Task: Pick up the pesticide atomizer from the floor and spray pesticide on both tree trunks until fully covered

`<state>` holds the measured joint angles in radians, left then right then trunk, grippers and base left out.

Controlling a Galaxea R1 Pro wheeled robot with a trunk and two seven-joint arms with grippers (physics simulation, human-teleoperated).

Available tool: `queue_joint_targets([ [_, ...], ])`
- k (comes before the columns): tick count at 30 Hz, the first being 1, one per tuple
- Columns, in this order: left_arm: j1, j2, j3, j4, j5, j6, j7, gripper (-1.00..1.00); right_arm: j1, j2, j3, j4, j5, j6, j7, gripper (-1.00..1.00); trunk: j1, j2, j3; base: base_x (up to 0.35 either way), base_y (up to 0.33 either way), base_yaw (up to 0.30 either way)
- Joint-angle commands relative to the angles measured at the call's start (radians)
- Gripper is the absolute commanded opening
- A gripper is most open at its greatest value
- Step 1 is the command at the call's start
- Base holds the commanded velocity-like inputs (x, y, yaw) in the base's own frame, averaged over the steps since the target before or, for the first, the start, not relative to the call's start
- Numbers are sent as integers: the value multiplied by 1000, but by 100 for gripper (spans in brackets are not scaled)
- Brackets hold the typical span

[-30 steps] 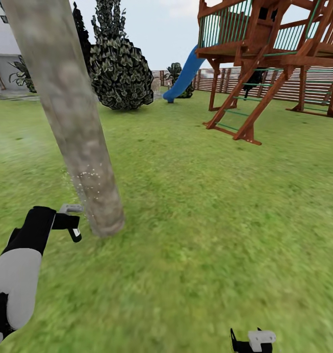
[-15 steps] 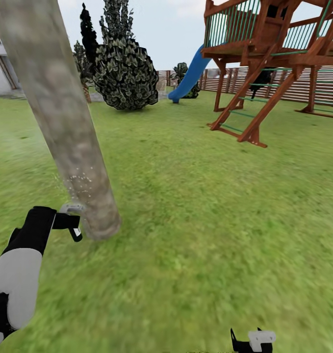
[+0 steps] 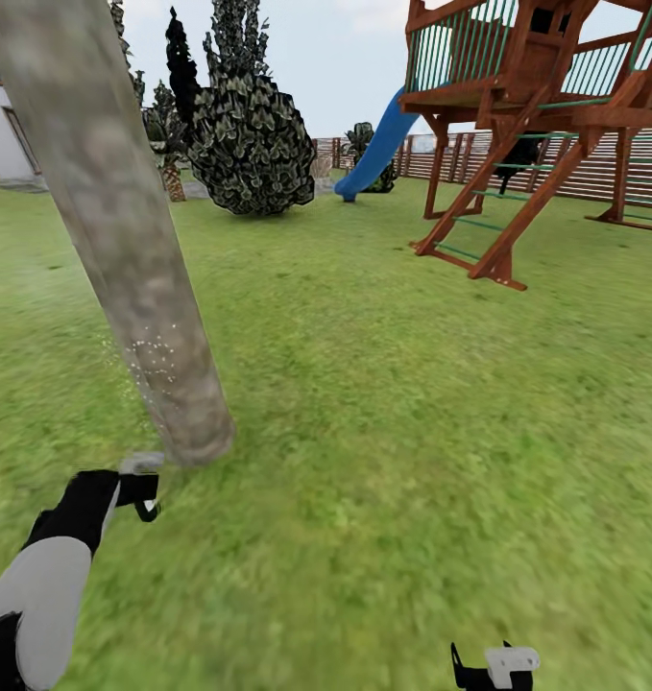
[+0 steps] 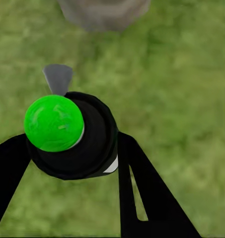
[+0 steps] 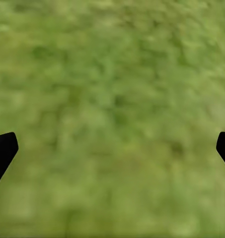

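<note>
Left gripper: hung low over the grass just in front of the trunk's foot; its fingers were clamped on the atomizer.
Atomizer: off the floor and in the left grip, black body with a green cap, a grey nozzle aimed toward the trunk base.
Trunk: leaning, mottled grey-beige, standing close ahead at the left of the head view.
Pesticide: a small patch of white specks on the lower trunk, with a few drifting beside it; the long stretch of trunk above looked bare.
Second tree: which of the dark-leaved plants farther back it might be could not be told.
Right gripper: at the lower edge of the head view, well apart from the trunk; fingers spread wide over bare grass, holding nothing.
Done, by my reading: pickup finished, spraying of the first trunk begun.
Left to do: cover most of this trunk, then the whole of the other tree's trunk.
</note>
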<state>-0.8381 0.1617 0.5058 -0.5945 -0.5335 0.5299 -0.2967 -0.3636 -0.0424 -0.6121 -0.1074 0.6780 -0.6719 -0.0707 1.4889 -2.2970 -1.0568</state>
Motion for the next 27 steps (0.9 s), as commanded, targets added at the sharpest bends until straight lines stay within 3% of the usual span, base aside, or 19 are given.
queue_joint_targets([
  [1,11,10,15,21,5,-10,26,-100,0,0,0,0,0,0,0,100,0,0,0,0,0,0],
  [3,31,15,21,21,9,-14,36,-100,0,0,0,0,0,0,0,100,0,0,0,0,0,0],
  [7,37,-7,23,17,22,-23,39,-100,0,0,0,0,0,0,-1,100,0,0,0,0,0,179],
  [10,38,-7,24,7,25,-77,40,-100,0,0,0,1,0,0,-1,100,0,0,0,0,0,233],
  [14,43,-9,33,16,25,-97,41,-100,0,0,0,1,0,0,0,100,0,0,0,203,0,29],
  [17,66,-11,35,19,27,-199,48,-100,0,-1,0,2,0,0,0,100,0,0,0,319,-52,1],
  [21,87,-10,36,18,26,-214,50,-100,0,-1,0,2,0,0,0,100,0,0,0,281,-144,0],
  [27,89,-11,37,19,31,-221,71,-100,0,1,0,2,0,0,-1,100,0,0,0,27,-261,32],
])
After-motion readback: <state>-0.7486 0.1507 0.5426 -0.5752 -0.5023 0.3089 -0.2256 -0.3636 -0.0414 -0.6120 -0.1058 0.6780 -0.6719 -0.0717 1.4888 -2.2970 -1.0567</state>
